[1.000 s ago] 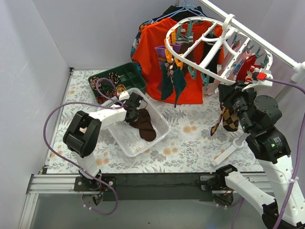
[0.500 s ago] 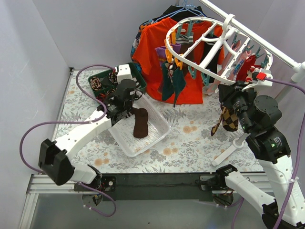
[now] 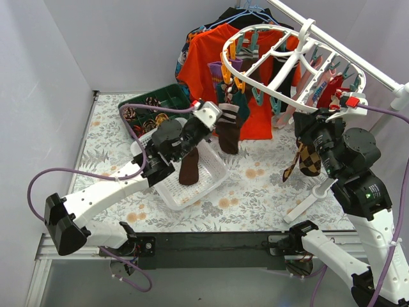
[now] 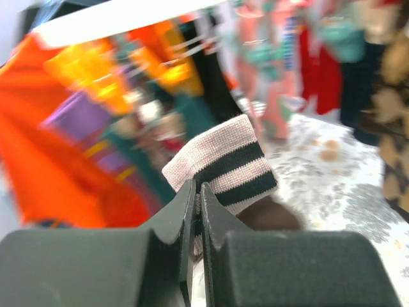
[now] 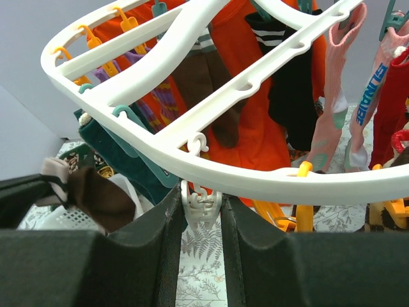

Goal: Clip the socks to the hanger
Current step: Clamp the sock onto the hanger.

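On the bench [image 3: 255, 185] the task looks partly done. The hanger [image 5: 255, 176] already carries several clipped socks [image 3: 238, 109], with some clips free. A basket [image 3: 167, 192] holds at least one more brown sock [image 3: 188, 169], so more seems left. An argyle sock [image 3: 308, 158] dangles below the right arm; whether it is clipped I cannot tell. The left gripper [image 4: 197, 192], jaws almost closed, pinches a striped-cuff sock [image 4: 220, 169] in the air just under the hanger's near side, not yet clipped. The right gripper [image 5: 201, 211] is closed around a white tab under the hanger's rim.
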Controlling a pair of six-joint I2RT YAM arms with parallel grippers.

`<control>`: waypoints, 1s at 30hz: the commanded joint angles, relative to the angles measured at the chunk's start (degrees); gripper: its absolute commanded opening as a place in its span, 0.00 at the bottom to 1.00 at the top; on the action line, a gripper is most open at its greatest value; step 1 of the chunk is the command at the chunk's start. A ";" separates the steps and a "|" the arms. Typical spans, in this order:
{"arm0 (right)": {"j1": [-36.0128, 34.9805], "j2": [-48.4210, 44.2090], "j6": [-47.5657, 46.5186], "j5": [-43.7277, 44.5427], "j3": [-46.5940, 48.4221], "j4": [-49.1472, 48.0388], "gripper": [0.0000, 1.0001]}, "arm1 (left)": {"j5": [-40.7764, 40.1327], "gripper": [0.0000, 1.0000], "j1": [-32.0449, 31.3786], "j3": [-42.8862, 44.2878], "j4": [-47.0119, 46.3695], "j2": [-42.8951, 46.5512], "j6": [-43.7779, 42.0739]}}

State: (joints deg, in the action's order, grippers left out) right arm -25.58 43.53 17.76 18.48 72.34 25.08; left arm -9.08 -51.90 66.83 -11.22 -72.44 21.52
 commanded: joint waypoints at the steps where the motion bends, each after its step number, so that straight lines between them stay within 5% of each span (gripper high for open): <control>1: -0.08 -0.46 -0.62 -1.08 2.55 -1.61 0.01 | 7.50 0.00 -3.38 -1.26 -6.34 -2.78 -6.22; 11: -0.17 -1.08 -0.18 -2.57 1.93 -1.61 0.01 | 8.03 0.00 -11.29 -1.44 -20.50 -12.27 -11.59; 30: -0.17 -2.22 -1.59 -5.91 0.26 -3.11 0.01 | 12.15 0.00 -11.29 4.19 -37.37 -23.80 -12.56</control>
State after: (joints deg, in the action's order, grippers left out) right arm -25.58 41.91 17.50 13.93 72.60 24.53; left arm 1.39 -63.46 68.18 -43.68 -97.21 8.34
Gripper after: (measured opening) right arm 0.315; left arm 0.019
